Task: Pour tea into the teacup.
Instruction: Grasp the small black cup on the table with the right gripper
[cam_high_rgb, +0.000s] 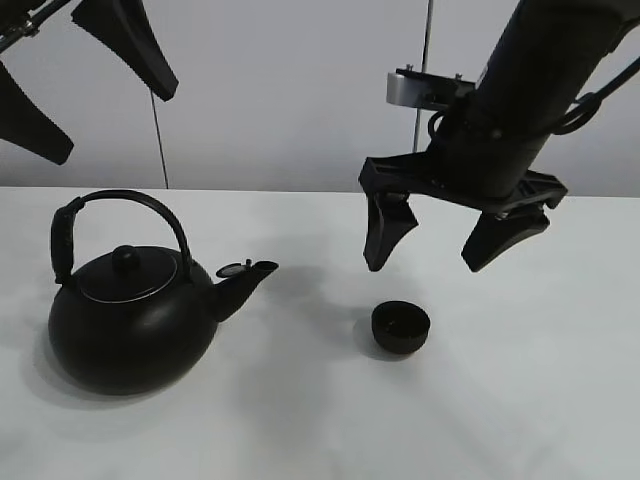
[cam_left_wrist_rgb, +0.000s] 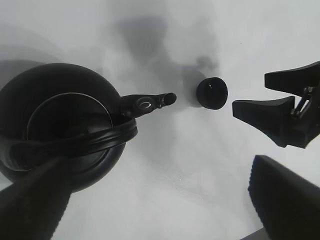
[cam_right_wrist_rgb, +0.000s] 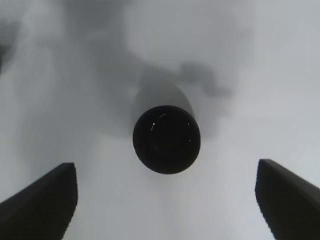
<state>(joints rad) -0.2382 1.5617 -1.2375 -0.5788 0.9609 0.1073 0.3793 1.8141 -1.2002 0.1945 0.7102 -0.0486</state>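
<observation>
The small matte-black teacup (cam_high_rgb: 401, 327) stands upright on the white table, right of centre. The big black kettle (cam_high_rgb: 130, 312) with an arched handle sits at the left, its spout (cam_high_rgb: 248, 275) pointing toward the cup with a gap between them. My right gripper (cam_high_rgb: 428, 260) hangs open and empty just above the cup. In the right wrist view the cup (cam_right_wrist_rgb: 166, 139) lies between and ahead of the open gripper (cam_right_wrist_rgb: 165, 205). My left gripper (cam_high_rgb: 110, 120) is open and empty, high above the kettle. The left wrist view shows the kettle (cam_left_wrist_rgb: 65, 125) and the cup (cam_left_wrist_rgb: 212, 92) below the left gripper (cam_left_wrist_rgb: 160, 210).
The white table (cam_high_rgb: 300, 430) meets a plain grey wall (cam_high_rgb: 280, 90) behind it. The right gripper's fingers (cam_left_wrist_rgb: 270, 117) show in the left wrist view beside the cup. Nothing else stands on the table.
</observation>
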